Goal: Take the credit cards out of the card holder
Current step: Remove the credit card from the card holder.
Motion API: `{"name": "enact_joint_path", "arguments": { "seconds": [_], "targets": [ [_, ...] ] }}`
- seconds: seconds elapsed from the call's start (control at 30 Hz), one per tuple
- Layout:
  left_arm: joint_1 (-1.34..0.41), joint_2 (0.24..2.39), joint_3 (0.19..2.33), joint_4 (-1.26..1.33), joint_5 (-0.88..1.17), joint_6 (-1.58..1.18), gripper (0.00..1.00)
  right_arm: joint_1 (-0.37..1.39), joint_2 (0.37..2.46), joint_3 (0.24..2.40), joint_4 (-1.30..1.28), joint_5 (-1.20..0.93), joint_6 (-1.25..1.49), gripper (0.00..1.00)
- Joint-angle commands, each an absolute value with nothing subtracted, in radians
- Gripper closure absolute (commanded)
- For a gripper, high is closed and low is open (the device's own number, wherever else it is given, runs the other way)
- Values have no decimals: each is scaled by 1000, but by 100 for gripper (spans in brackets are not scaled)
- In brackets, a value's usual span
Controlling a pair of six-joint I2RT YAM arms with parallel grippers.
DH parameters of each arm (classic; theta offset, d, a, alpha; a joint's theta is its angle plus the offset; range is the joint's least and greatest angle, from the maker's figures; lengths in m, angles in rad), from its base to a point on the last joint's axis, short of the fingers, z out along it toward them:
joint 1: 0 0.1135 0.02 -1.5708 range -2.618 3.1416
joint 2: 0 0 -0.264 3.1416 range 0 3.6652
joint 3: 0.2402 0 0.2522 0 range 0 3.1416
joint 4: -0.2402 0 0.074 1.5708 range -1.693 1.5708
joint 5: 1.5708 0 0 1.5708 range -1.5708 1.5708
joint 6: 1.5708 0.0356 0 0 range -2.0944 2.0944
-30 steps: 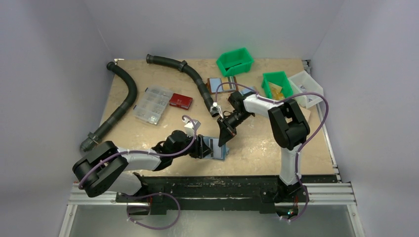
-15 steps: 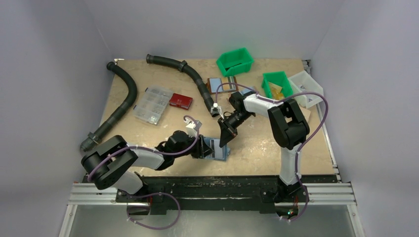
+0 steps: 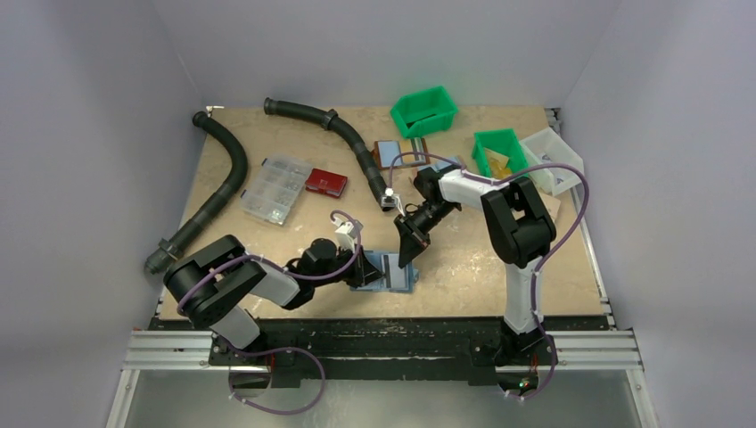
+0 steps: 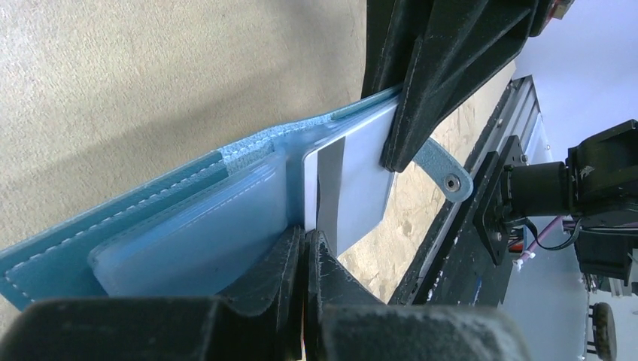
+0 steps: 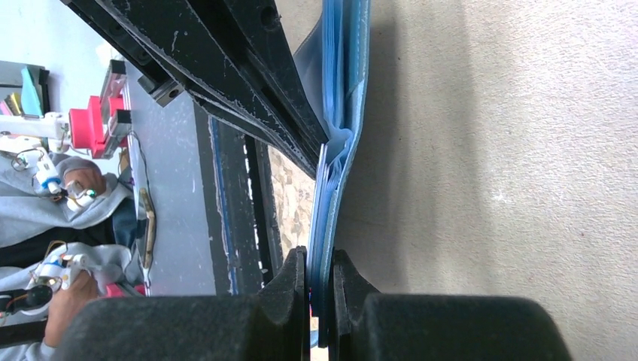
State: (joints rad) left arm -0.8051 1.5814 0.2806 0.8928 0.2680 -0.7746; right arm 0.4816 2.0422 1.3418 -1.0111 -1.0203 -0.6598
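The blue card holder (image 3: 403,276) lies open near the table's front edge, with its light-blue pockets (image 4: 188,233) facing up. My left gripper (image 3: 367,272) is shut on a white card (image 4: 353,188) with a grey stripe, which sticks partway out of a pocket. My right gripper (image 3: 408,255) is shut on the holder's right edge (image 5: 331,188), pinning its blue layers. In the left wrist view the right gripper's black fingers (image 4: 421,98) stand over the card's far end, beside the snap tab (image 4: 445,174). The left gripper's fingers (image 5: 248,90) show in the right wrist view.
Two black hoses (image 3: 223,187) (image 3: 343,134) lie at the back left. A clear organiser box (image 3: 276,189) and a red box (image 3: 325,181) sit behind the left arm. Green bins (image 3: 424,111) (image 3: 497,152), a white bin (image 3: 553,159) and a brown-backed holder (image 3: 388,152) are at the back right.
The left arm's elbow has swung right toward the holder while its gripper stays at the card. The holder lies flatter and more light blue shows. The right arm has hardly moved.
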Motion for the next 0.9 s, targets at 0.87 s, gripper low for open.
{"name": "enact_joint_path", "arguments": {
  "seconds": [0.87],
  "targets": [
    [-738, 1652, 150, 1062, 300, -868, 100, 474, 1873, 1299, -855, -956, -610, 62]
  ]
}}
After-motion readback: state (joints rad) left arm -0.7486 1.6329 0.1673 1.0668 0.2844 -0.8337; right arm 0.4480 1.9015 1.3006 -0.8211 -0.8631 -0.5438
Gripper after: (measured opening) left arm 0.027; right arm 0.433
